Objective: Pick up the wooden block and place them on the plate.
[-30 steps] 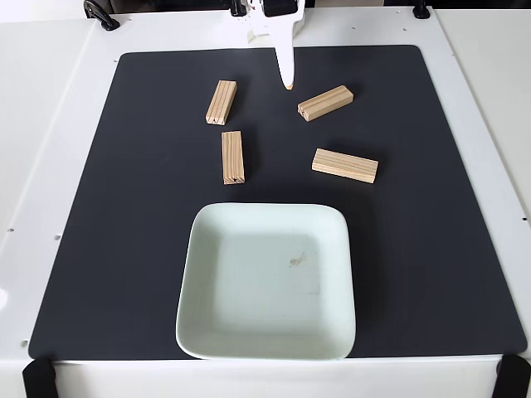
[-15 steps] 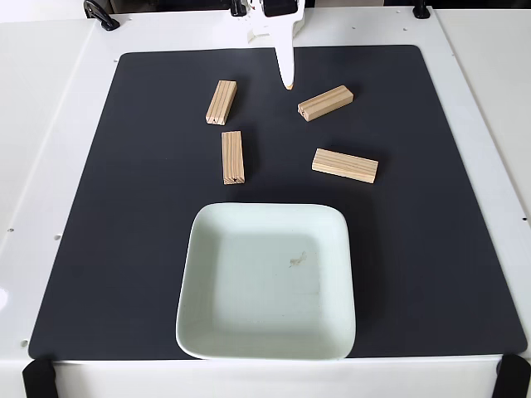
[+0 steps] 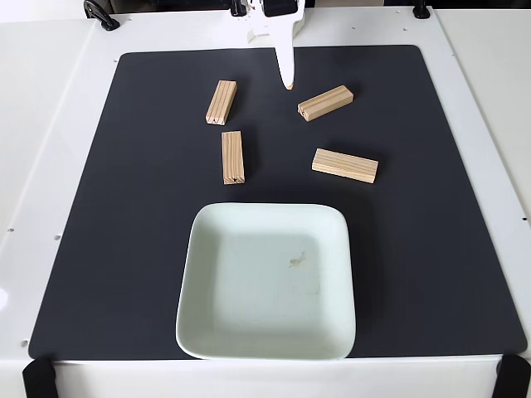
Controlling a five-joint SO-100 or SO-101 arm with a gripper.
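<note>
Working from the near edge of the table [image 3: 66,25] outward in the fixed view, I logged the following.

Item: plate [image 3: 195,327], pale, square, bare but for a speck, lying on the black mat [image 3: 431,249].

Item: lower right block [image 3: 344,166], long axis nearly across the view.

Item: lower left block [image 3: 233,157], long axis running near to far.

Item: upper left block [image 3: 221,102], likewise near to far, slightly tilted.

Item: upper right block [image 3: 325,103], long axis slanting up to the right, lying just right of and slightly nearer than the fingers [image 3: 287,84].

Item: fingers, white, orange-tipped, pointing toward me, drawn together to one narrow point, holding nothing. I judged the upper right block closest to them.
</note>
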